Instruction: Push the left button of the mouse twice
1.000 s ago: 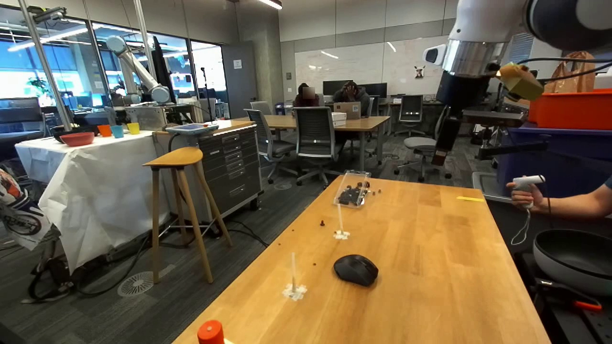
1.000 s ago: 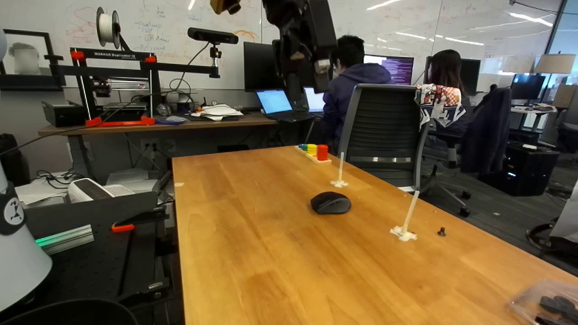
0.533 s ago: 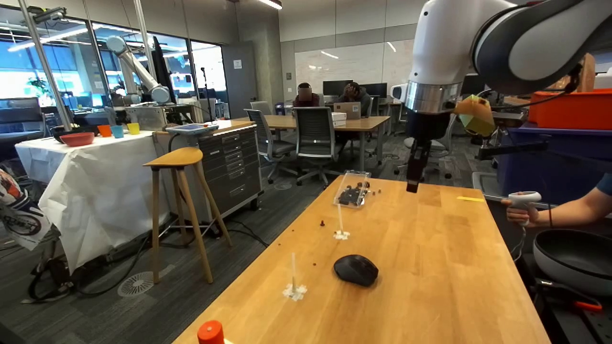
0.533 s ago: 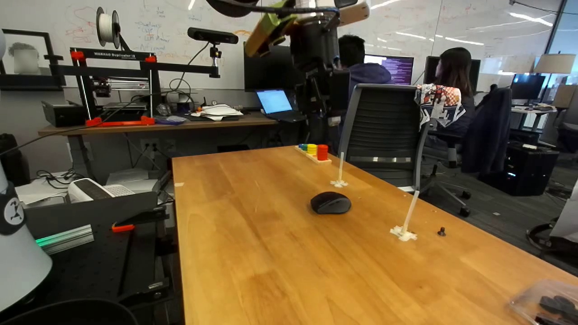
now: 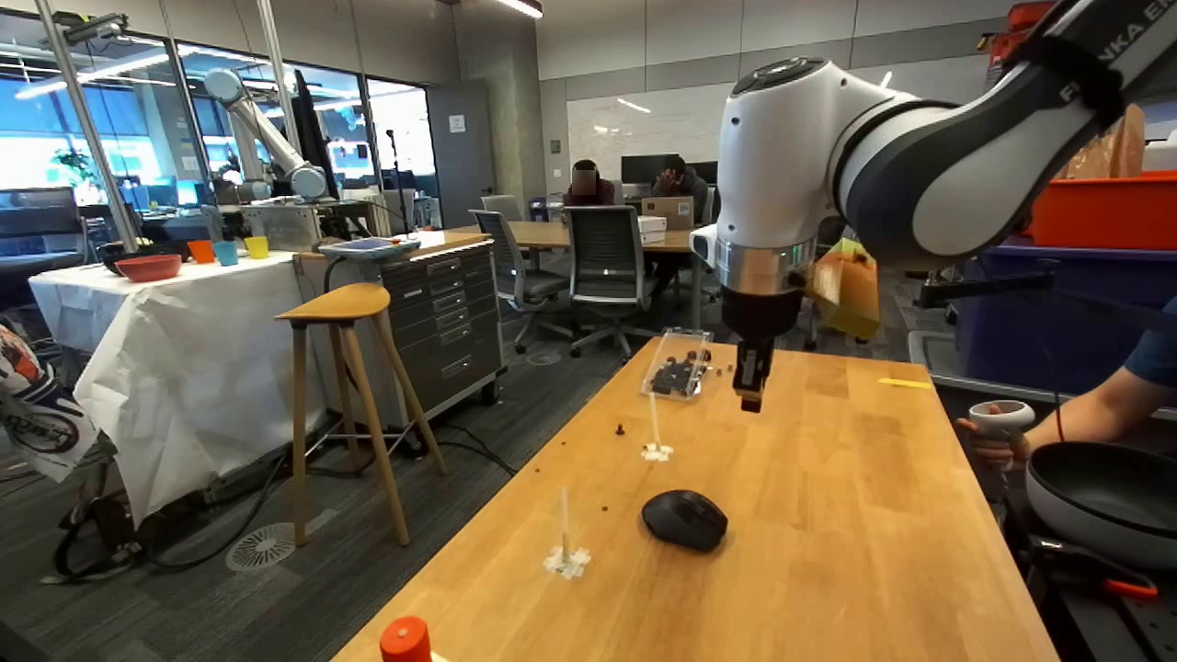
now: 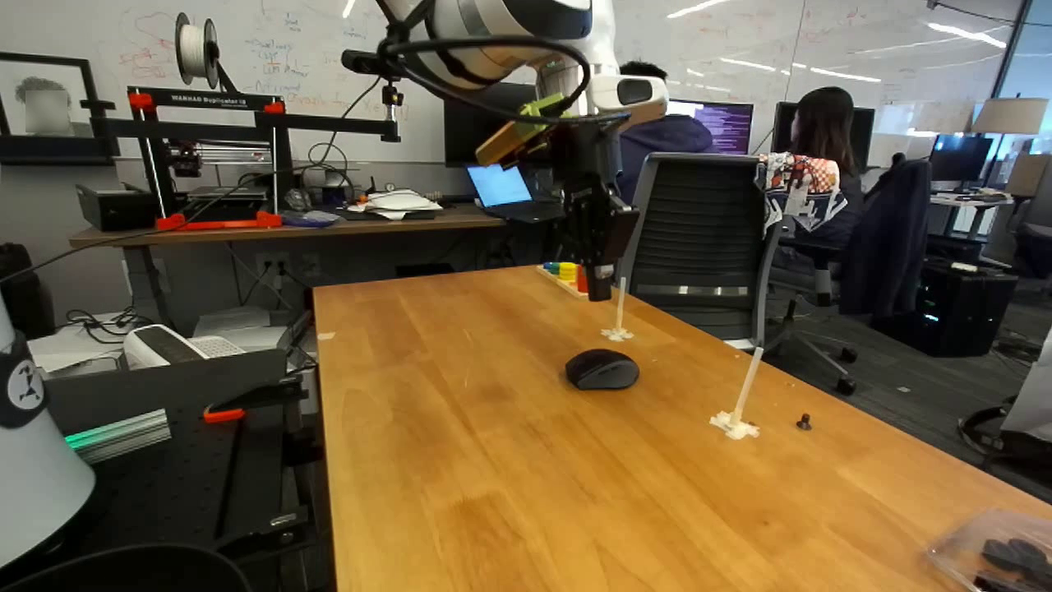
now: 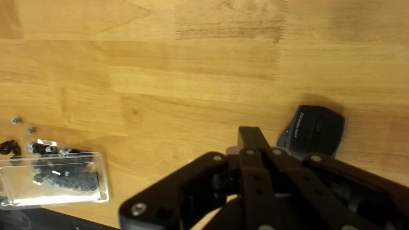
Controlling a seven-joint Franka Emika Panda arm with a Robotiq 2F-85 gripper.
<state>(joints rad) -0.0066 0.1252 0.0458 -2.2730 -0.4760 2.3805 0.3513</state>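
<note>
- The mouse (image 7: 313, 132) was black and rounded, its shell dull, with pale lettering (image 7: 298, 124) beside the scroll wheel (image 7: 319, 124) — one side looked greyer.
- It sat on the wooden table (image 5: 828, 552), near two thin sticks (image 5: 565, 524) standing in white tape (image 5: 567, 564).
- The pincer (image 5: 751, 405) hung above the table, pointing down, apart from the mouse — pinched narrow.
- Well apart lay a clear box (image 7: 104, 179) of small dark bits (image 7: 70, 179).

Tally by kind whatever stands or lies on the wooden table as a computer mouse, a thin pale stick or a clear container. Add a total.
Computer mouse: 1
Thin pale sticks: 2
Clear container: 1
Total: 4
</note>
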